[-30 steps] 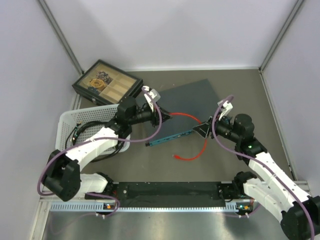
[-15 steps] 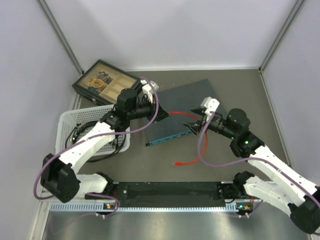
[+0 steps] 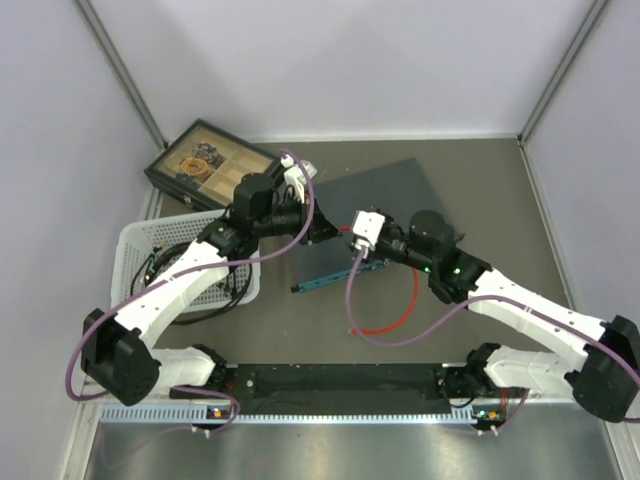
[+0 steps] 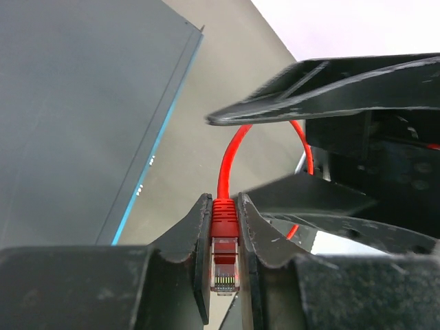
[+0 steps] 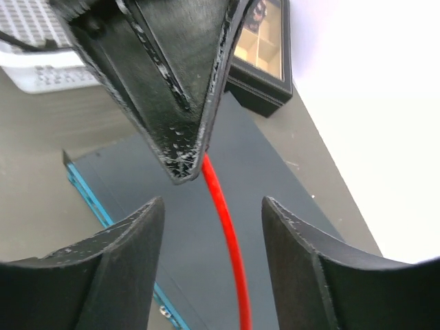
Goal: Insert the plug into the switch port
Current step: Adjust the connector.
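Item: red RJ45 plug. Light and rigid, likely with a fragile latch; its cable is limp. Location: in the air above the switch, clear of its teal port edge. My left jaws pinch the plug's sides, the best hold. My right jaws are spread astride the cable.

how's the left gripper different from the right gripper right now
The black two-finger left gripper is shut on the clear-tipped red plug; the black two-finger right gripper stands open, gripping nothing. The left gripper clamps the plug end, while the thin red cable merely runs through the gap between the right gripper's fingers. Both hang close together, tips facing, over the flat dark blue-grey metal switch.
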Controlling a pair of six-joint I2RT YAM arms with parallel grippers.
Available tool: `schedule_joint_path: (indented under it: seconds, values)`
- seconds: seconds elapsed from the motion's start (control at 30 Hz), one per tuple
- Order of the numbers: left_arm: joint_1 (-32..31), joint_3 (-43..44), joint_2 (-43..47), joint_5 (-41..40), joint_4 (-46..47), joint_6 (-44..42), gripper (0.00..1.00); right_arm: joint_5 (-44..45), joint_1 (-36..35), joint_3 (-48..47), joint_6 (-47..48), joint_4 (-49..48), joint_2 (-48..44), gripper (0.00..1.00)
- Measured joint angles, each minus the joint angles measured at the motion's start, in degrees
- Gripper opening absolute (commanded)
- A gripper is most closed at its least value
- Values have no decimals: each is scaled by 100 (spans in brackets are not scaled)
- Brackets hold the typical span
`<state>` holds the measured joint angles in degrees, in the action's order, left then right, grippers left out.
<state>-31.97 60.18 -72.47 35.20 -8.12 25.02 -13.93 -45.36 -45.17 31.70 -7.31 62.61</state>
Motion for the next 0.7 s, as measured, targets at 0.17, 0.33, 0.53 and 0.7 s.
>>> schedule_joint_path:
  seconds: [0.17, 0.33, 0.53, 0.7]
  values:
    - [0, 90, -2, 98, -116, 20, 0, 118, -33, -120, 240, -2, 278, 36]
    - [0, 162, -4, 127, -280, -9, 0, 72, -59, -234, 258, 13, 452, 0]
    - [-2, 284, -9, -17, -503, -260, 33, 9, -83, -258, -291, 118, 457, 0]
    - [2, 284, 61, -280, -472, -525, 68, -313, 70, -258, -1298, 251, 457, 0]
